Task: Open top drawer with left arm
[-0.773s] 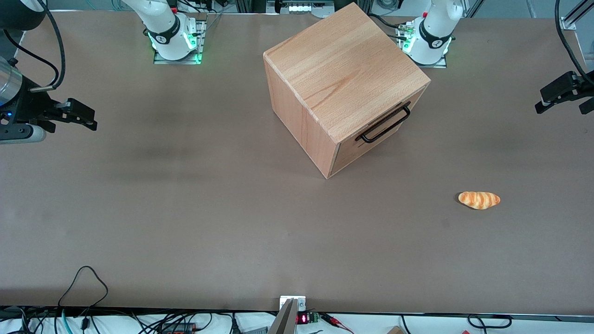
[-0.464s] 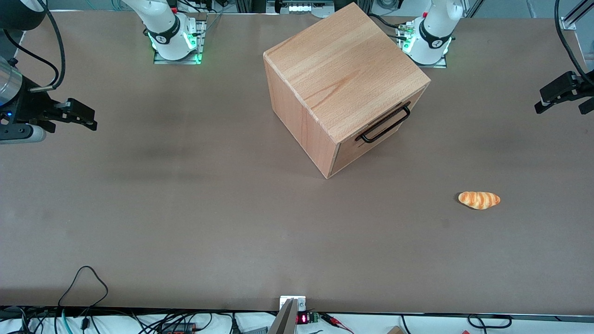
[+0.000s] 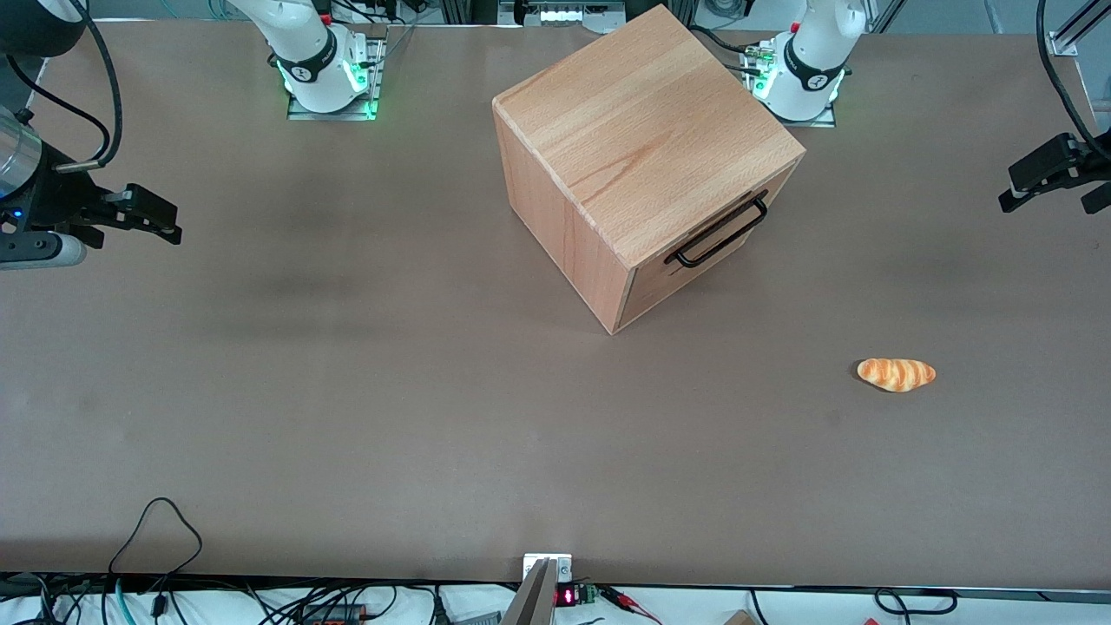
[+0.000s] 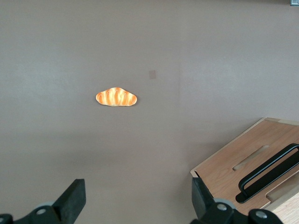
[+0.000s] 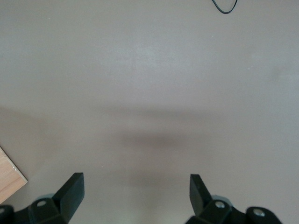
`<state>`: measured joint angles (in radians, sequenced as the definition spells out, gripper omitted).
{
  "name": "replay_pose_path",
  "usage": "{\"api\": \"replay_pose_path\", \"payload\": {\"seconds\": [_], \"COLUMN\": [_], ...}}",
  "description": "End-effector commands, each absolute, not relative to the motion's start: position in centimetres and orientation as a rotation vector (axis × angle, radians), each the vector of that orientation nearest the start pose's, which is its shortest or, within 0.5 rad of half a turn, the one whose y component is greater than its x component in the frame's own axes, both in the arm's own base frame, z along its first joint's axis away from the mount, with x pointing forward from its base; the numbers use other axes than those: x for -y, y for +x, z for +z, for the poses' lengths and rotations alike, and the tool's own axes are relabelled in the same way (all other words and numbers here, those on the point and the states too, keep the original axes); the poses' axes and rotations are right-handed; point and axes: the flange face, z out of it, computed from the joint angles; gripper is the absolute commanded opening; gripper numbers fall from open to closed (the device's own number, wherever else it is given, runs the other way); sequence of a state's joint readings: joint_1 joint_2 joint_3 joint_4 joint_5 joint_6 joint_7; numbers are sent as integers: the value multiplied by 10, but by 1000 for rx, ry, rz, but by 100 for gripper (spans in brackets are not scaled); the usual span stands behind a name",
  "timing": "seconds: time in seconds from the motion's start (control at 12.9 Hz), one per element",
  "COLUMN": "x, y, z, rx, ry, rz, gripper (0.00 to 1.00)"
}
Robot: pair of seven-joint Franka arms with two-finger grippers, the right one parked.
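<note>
we see the top drawer [image 3: 725, 236], a shallow pale-wood drawer with a long black metal bar handle [image 3: 717, 232], fully closed in its beech cube cabinet [image 3: 638, 143]. the cabinet sits turned on the brown table [image 3: 347, 391], near the middle of the table and farther from the front camera, so its drawer front faces roughly five o'clock in the front view.

the left arm's small dark two-finger gripper [image 3: 1046, 178] hangs at about three o'clock from the cabinet, well apart from the handle, at the working arm's end of the table. in the wrist view its fingers [image 4: 74, 198] are spread wide with nothing between them, above bare table, with the handle [image 4: 268, 175] near one fingertip's side.

a small orange striped bread roll [image 3: 897, 374] lies at about four o'clock from the cabinet, nearer the front camera.

we judge the reach has barely begun. because the cabinet is angled, a pull not in line with the drawer could drag or twist the whole cube, and a misaligned approach could knock the handle instead of straddling it.
</note>
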<state>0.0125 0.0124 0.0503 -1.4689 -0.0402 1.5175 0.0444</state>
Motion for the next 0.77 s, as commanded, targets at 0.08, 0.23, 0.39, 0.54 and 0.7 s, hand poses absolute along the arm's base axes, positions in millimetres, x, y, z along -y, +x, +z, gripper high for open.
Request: {"api": "replay_pose_path", "payload": {"seconds": [0.08,0.23,0.39,0.54,0.7], "x": [-3,23,44,64,75], "y": [558,564,566,569,571], "z": [657,646,637,629,619], "rx": [-70,-136,-191,-220,-263], "ry": [-3179,-3183,-3192,-3192,-3189], "rz": [-29,-3,28,52,82], "gripper": [100,100,100,100,100]}}
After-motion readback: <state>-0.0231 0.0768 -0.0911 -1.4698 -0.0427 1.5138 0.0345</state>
